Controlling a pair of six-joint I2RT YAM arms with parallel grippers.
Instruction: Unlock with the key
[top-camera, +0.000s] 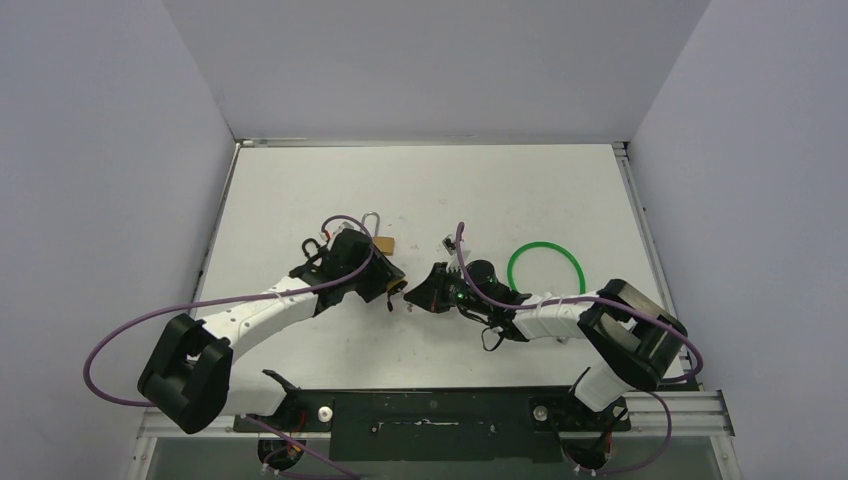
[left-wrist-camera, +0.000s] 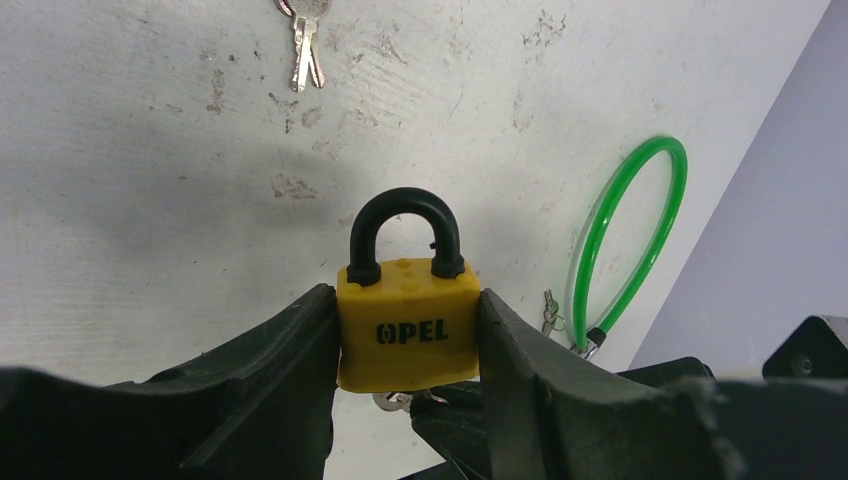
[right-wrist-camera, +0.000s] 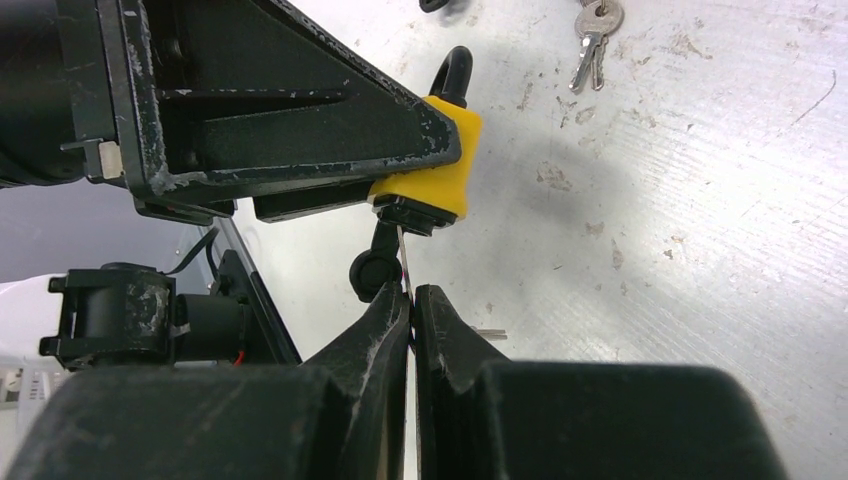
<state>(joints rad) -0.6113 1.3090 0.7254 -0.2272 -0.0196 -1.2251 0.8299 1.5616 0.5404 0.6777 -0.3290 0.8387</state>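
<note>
**Operator:** Where is the lock, and what has hold of it?

**Me:** My left gripper (left-wrist-camera: 407, 302) is clamped on the yellow OPEL padlock (left-wrist-camera: 408, 328), one finger on each side of the body. It is lifted off the table (left-wrist-camera: 150, 200). The black shackle (left-wrist-camera: 405, 215) has both legs seated, so I judge it locked.

**Operator:** And the key?

**Me:** My right gripper (right-wrist-camera: 410, 300) is pinched together on the key (right-wrist-camera: 403, 258), whose thin blade runs from my fingertips up to the padlock's black underside. I cannot tell how deep it sits.

**Operator:** How do you do the turn well?

**Me:** I keep the blade in line with the keyway and rotate my right wrist about that line, not swinging sideways, since a thin blade would likely bend or slip in the pinch. The left grip must stay firm enough to resist the twist. If it binds, I would seat the key deeper before trying again.

**Operator:** Any containers to mind?

**Me:** I see none. Only spare keys (left-wrist-camera: 303, 40), a green ring (left-wrist-camera: 630, 240) and a second padlock lie on the table.
</note>
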